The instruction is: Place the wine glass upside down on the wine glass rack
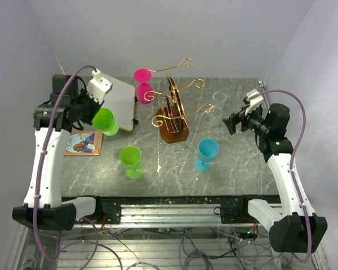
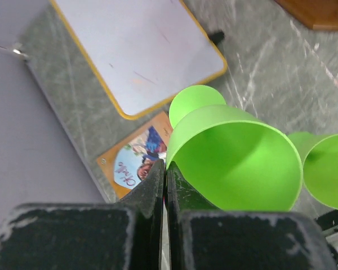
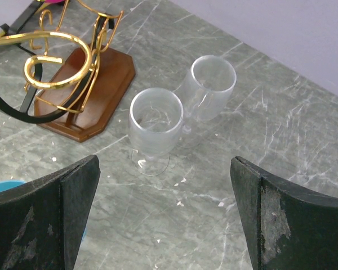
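Note:
My left gripper is shut on the rim of a lime green wine glass and holds it tilted above the table's left side. In the left wrist view the jaws are pressed together on the wall of that green wine glass. The wine glass rack, gold wire on a brown wooden base, stands mid-table. One pink glass hangs on its left arm. My right gripper is open right of the rack, with nothing between its fingers.
A second green glass and a blue glass stand in front of the rack. Two clear glasses stand to its right. A white board with a yellow rim and a picture card lie at left.

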Robot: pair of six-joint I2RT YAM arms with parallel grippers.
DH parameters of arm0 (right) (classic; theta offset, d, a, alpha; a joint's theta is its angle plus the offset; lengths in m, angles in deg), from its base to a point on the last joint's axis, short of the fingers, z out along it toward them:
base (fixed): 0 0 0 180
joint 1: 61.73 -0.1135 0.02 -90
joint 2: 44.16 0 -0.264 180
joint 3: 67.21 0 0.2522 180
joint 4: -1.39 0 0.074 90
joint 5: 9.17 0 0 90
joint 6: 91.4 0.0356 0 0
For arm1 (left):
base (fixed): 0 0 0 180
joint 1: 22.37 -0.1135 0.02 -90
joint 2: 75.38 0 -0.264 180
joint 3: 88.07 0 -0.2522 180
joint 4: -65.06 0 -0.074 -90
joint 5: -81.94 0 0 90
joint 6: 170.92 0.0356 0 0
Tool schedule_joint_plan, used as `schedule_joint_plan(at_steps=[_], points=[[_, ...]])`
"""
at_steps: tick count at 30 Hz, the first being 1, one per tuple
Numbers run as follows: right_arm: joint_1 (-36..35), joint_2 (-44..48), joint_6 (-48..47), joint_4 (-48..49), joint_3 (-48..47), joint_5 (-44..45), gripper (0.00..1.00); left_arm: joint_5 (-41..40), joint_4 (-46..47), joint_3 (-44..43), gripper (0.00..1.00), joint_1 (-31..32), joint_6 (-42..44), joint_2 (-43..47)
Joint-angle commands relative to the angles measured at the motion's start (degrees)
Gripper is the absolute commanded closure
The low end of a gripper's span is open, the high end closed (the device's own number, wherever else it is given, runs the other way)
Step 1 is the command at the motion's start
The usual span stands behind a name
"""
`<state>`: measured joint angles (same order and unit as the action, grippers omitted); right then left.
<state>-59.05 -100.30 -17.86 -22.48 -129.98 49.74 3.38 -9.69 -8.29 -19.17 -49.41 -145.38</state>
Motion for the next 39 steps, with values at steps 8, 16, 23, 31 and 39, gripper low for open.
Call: schedule_joint_plan(at_steps=[8,16,23,31,39], points=[[0.4,-5.6,1.7,-9.5,-18.1,-3.0,0.01,8.1,9.7,-12.9,0.93,0.4,-16.7,5.5],[0.0,-11.1,11.7,-8.2,-28.7,-12.7,0.03,17.3,22.1,-17.6,0.93,0.5,-30.1,1.2],[-5.1,-16.4,19.6,-3.3,-36.6,-13.5,0.09,18.5,30.1,-21.6,0.93,5.2,-37.0,-4.7],[-12.6,-25.4,29.6,0.0,-45.8,-15.5,0.17,16.2,35.1,-27.0,0.93,11.7,-38.1,-12.0],[-17.9,-33.1,33.7,2.0,-50.2,-13.7,0.20,15.0,36.7,-28.5,0.93,16.8,-34.7,-15.2]])
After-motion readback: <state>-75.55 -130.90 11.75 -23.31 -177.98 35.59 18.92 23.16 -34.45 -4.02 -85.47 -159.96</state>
